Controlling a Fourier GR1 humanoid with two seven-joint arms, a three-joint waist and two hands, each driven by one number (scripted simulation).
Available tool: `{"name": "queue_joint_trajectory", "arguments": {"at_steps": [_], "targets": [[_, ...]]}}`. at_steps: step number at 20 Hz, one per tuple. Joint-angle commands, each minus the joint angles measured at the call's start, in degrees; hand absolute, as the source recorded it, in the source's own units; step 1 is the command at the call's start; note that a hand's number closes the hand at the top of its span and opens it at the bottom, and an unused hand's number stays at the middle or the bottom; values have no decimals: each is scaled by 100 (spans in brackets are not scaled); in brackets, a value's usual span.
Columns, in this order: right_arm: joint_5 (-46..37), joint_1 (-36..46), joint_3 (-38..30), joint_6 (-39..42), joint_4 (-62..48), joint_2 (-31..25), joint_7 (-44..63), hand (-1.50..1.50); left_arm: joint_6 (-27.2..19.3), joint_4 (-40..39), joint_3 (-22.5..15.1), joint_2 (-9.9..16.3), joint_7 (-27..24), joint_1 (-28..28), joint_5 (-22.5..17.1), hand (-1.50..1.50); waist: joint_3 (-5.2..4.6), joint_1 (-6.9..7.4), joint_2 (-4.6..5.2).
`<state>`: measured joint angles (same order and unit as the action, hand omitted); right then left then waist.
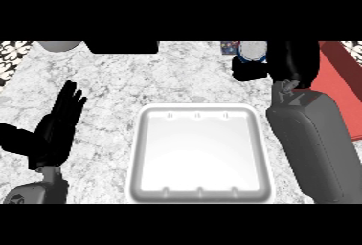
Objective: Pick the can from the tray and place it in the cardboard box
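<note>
Small blue-and-white metal can [252,51] is off the white plastic tray [145,158], my right hand [283,64] curled round its side beside the red box [338,76]. Likely light, rigid, slick; mid-wall hold suits. Left hand [60,122] spread, resting.

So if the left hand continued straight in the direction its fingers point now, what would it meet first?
Nothing on the way: the left hand points to the counter's far edge, where a black object sits. It might reach that first, but depth is unclear.
</note>
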<state>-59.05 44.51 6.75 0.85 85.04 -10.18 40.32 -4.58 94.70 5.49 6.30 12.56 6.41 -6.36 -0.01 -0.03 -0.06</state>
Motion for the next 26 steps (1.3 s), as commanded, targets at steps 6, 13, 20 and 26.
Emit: {"name": "queue_joint_trajectory", "arguments": {"at_steps": [6, 13, 20, 26], "targets": [[306, 349, -1198, -300, -1354, -911, -933, 150, -58, 123, -11, 4, 158, 85, 50, 0, 2, 62, 25], [-126, 172, -1393, -1139, -2739, -1465, -1779, 150, 29, -130, 76, 1, -72, 216, -22, 0, 2, 78, 42], [-131, 566, -1655, -1483, -4427, -1918, -2758, 150, 68, 286, -51, 7, 129, -55, 6, 0, 5, 158, 52], [-571, 496, -1353, -94, -5632, -2418, -2558, -150, 47, 102, -137, -84, 55, 125, 45, 0, 7, 228, 111]]}}
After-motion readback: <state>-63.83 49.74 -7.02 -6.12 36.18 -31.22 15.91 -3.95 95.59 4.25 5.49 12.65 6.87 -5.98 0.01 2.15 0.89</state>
